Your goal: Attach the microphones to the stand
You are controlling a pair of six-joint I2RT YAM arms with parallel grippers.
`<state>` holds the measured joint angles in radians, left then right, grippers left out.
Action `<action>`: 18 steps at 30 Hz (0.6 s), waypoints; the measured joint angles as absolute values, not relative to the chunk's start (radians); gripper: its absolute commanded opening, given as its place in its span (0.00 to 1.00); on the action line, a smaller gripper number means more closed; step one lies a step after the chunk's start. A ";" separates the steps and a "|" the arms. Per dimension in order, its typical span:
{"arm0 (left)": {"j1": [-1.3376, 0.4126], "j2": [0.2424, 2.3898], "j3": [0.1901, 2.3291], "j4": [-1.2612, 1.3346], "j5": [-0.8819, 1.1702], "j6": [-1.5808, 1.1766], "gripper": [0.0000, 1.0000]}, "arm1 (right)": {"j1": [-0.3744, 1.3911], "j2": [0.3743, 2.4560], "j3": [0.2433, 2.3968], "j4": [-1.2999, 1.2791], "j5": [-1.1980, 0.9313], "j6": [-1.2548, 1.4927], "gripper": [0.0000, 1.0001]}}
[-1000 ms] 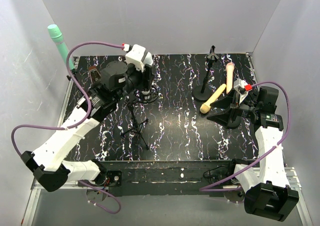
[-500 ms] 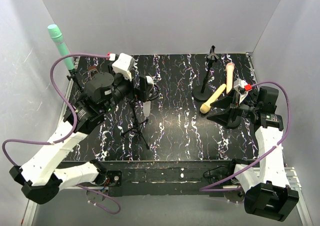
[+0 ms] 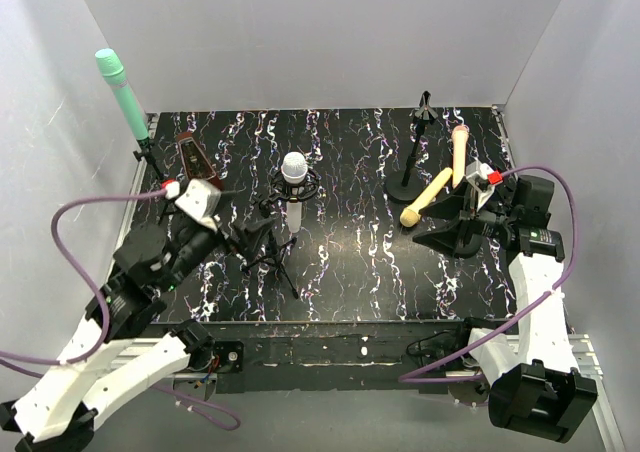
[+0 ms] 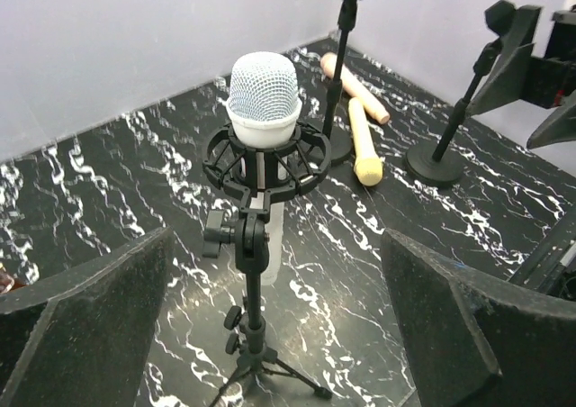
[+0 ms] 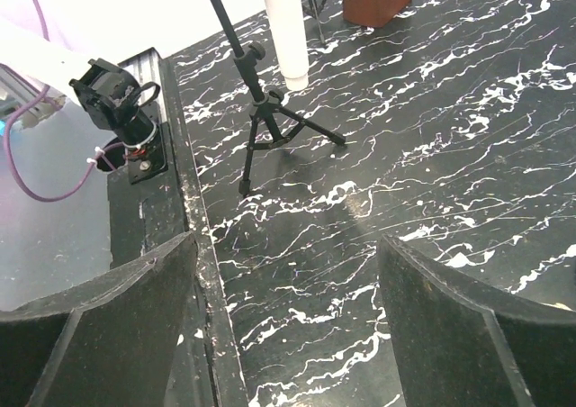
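Observation:
The white microphone (image 3: 293, 169) stands upright in the black shock mount of the tripod stand (image 3: 271, 256), head up; it also shows in the left wrist view (image 4: 264, 99). The mint green microphone (image 3: 122, 84) stands in a stand at the far left. The yellow microphone (image 3: 427, 196) and the peach-pink microphone (image 3: 459, 153) lie on the table beside an empty round-base stand (image 3: 414, 157). My left gripper (image 3: 252, 239) is open and empty, just in front of the tripod (image 4: 254, 330). My right gripper (image 3: 447, 230) is open and empty, near the yellow microphone's head.
A brown metronome (image 3: 196, 158) sits at the back left. The left wrist view shows a second round-base stand (image 4: 438, 161) close to my right gripper. Grey walls enclose the table on three sides. The black front rail (image 5: 153, 209) runs along the near edge.
My left gripper has let go of the white microphone and pulled back toward the near left. The microphone now stands alone in the shock mount. The right arm has not moved.

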<state>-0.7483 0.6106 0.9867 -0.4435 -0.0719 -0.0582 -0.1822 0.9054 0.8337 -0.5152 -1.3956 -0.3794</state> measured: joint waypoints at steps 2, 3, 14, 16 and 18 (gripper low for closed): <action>-0.748 0.537 0.922 -0.406 -0.059 -0.033 0.98 | -0.182 0.908 0.819 -0.515 -1.403 -0.386 0.88; -0.748 0.498 0.881 -0.377 -0.051 -0.017 0.98 | -0.182 0.910 0.814 -0.516 -1.406 -0.390 0.88; -0.748 0.340 0.437 -0.078 0.068 0.074 0.98 | -0.182 0.912 0.807 -0.516 -1.417 -0.421 0.89; -0.748 0.347 0.378 0.008 0.071 0.068 0.98 | -0.182 0.912 0.808 -0.516 -1.417 -0.423 0.89; -0.748 0.366 0.318 0.117 0.064 0.068 0.97 | -0.182 0.912 0.807 -0.516 -1.417 -0.423 0.89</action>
<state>-0.7483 0.3656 0.3180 0.1173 0.0639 0.0685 -0.1822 0.9123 0.8074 -0.5159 -1.4170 -0.4232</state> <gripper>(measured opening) 0.982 0.886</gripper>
